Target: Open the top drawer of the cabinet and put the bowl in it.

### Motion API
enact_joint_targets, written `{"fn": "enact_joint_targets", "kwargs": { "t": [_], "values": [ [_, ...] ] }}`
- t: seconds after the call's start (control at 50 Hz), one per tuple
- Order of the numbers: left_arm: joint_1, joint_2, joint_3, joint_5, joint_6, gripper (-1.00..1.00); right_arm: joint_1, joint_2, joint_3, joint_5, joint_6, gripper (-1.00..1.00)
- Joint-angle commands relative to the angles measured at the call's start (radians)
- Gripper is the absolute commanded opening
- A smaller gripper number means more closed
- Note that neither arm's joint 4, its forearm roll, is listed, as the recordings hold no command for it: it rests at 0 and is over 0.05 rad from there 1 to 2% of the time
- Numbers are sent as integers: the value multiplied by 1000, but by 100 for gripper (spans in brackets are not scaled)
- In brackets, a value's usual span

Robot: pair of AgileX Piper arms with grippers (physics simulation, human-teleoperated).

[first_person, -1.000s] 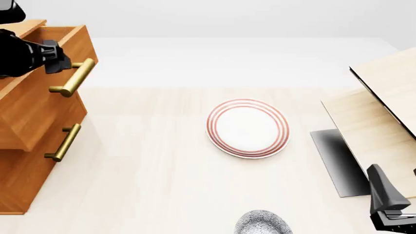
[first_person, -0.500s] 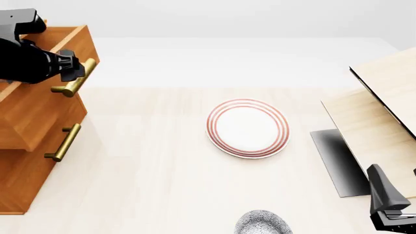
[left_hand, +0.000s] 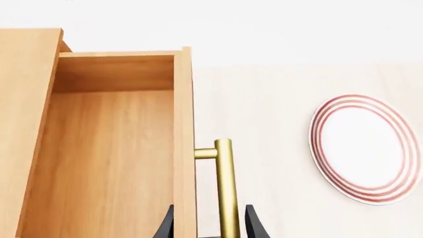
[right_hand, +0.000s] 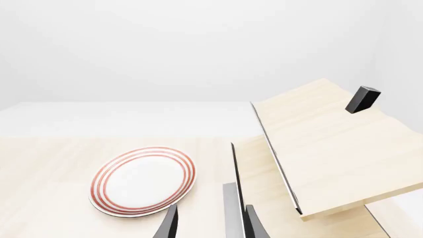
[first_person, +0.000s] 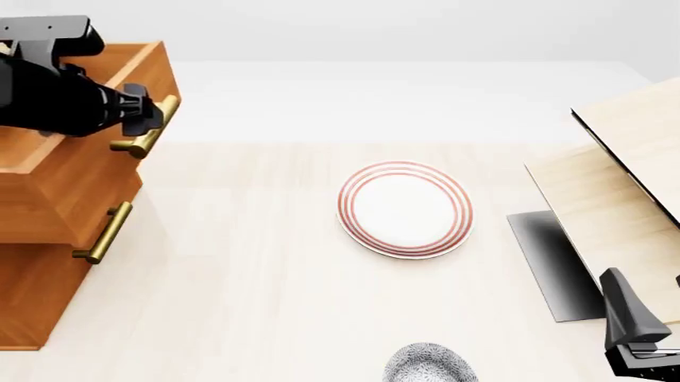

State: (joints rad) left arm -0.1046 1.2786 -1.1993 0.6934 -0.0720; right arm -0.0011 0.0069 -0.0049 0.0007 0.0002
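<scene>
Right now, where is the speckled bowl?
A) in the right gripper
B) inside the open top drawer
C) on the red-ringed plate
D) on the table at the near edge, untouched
D: the bowl sits on the table, apart from the plate; the top drawer holds nothing visible, and the right gripper is empty.

Left gripper (left_hand: 209,225) fingers straddling the brass handle (left_hand: 225,188) of the top drawer (left_hand: 109,158), which stands pulled out with its wooden interior exposed; red-ringed plate (left_hand: 365,148) on the table (left_hand: 264,114) beyond the gripper
</scene>
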Motion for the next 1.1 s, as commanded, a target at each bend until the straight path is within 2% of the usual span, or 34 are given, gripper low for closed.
{"fn": "enact_joint_targets", "kwargs": {
  "t": [0.02,0.38,0.42,0.44,0.46,0.5,0.74,1.1],
  "values": [
    [-48,9,-4,2,14,100,0,-2,1,0,0,100],
    [-111,-24,-44,68,33,100,0,-2,1,0,0,100],
    [-115,-18,-37,67,40,100,0,-2,1,0,0,100],
    [-148,-6,-40,63,6,100,0,-2,1,0,0,100],
    [-154,-3,-35,61,3,100,0,-2,1,0,0,100],
    [-142,-17,-22,58,24,100,0,-2,1,0,0,100],
    [-208,9,-35,56,18,100,0,-2,1,0,0,100],
    [-241,7,-34,59,32,100,0,-2,1,0,0,100]
  ]
}}
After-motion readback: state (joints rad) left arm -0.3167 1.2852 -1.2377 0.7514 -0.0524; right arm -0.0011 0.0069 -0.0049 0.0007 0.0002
